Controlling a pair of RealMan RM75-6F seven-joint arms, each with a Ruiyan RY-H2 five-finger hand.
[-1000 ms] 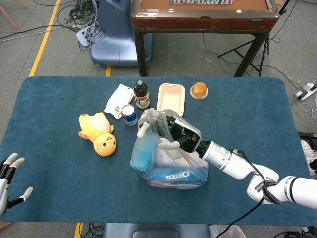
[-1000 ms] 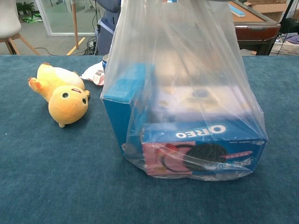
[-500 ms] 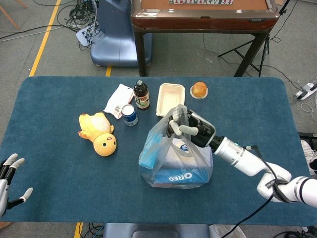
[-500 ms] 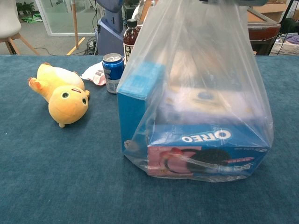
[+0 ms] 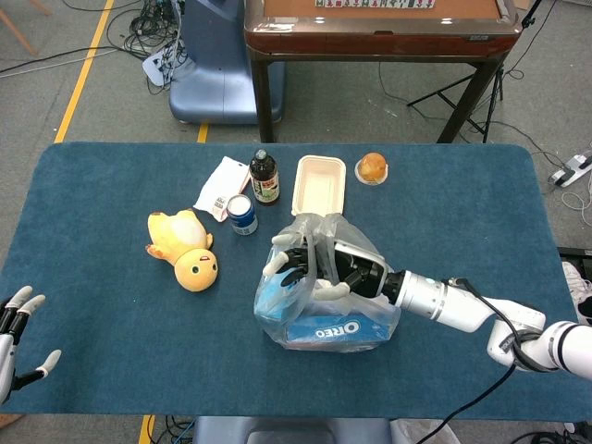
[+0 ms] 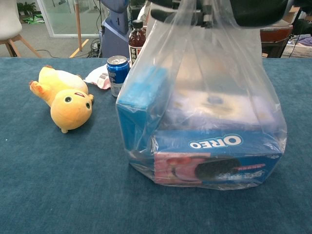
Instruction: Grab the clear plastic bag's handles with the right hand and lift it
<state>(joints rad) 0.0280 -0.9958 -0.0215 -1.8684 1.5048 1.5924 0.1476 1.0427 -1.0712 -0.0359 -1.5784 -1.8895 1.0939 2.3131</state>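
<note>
The clear plastic bag [image 5: 326, 313] stands on the blue table near its front middle, with an Oreo box [image 6: 217, 156] and a blue box [image 6: 141, 105] inside. My right hand [image 5: 319, 268] sits at the top of the bag and grips its gathered handles. In the chest view, the right hand [image 6: 229, 9] shows as a dark shape at the top edge with the plastic [image 6: 204, 73] pulled up into it. The bag's bottom looks to be touching the cloth. My left hand [image 5: 17, 335] hovers at the table's front left corner, fingers spread, holding nothing.
A yellow plush duck [image 5: 185, 250] lies left of the bag. Behind the bag stand a blue can [image 5: 241, 214], a dark bottle [image 5: 265, 178], a white foam box [image 5: 320, 185], a bun in a cup [image 5: 372, 167] and a paper packet [image 5: 220, 185]. A wooden table [image 5: 379, 28] stands beyond.
The bag has moved right and straightened, uncovering the can and bottle in the chest view. My right hand swung right, then came back left and lower, now showing at the chest view's top.
</note>
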